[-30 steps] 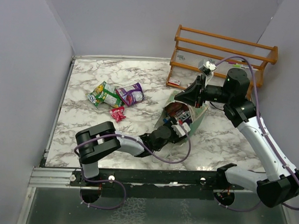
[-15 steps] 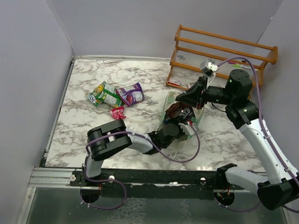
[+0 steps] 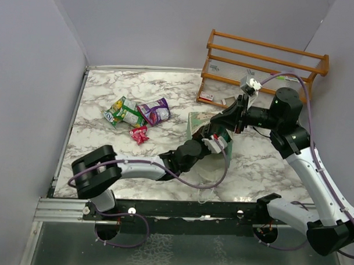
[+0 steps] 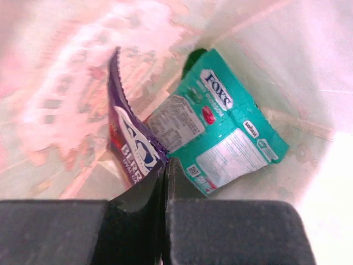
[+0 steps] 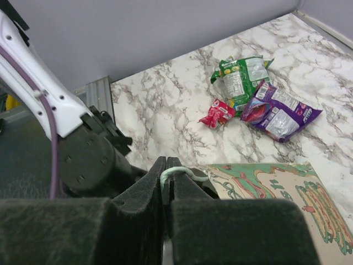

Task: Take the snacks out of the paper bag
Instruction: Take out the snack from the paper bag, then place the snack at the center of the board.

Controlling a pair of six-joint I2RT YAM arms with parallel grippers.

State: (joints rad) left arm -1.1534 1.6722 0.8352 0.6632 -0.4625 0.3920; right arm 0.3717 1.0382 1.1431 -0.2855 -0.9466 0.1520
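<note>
On the marble table (image 3: 109,83), top view, paper bag (image 3: 195,120): stands right of centre between both arms, reshaped since a second ago, less of the dark inside showing.
Left arm (image 3: 138,166): lies flatter than a second ago, elbow swung out left, wrist sunk in the bag's mouth.
Right arm (image 3: 298,148): sits slightly further right than before, holding up the bag's top.
Snacks out: one loose purple packet (image 3: 154,111), one red-pink packet (image 3: 139,134), a green clump (image 3: 122,112) of one or two, cannot tell; unmoved, well apart from the bag.
Wooden rack (image 3: 264,63): one, behind the bag.
Left wrist view, left gripper (image 4: 165,172): pinched narrow on a corner of the purple berry packet (image 4: 135,154).
Snacks inside: two, that one and a teal Fox's packet (image 4: 229,135), touching.
Right wrist view, right gripper (image 5: 166,165): squeezed tight on the pale cord handle (image 5: 179,172).
Meaning: probably a grasp just secured; withdrawal next, then one packet left.
</note>
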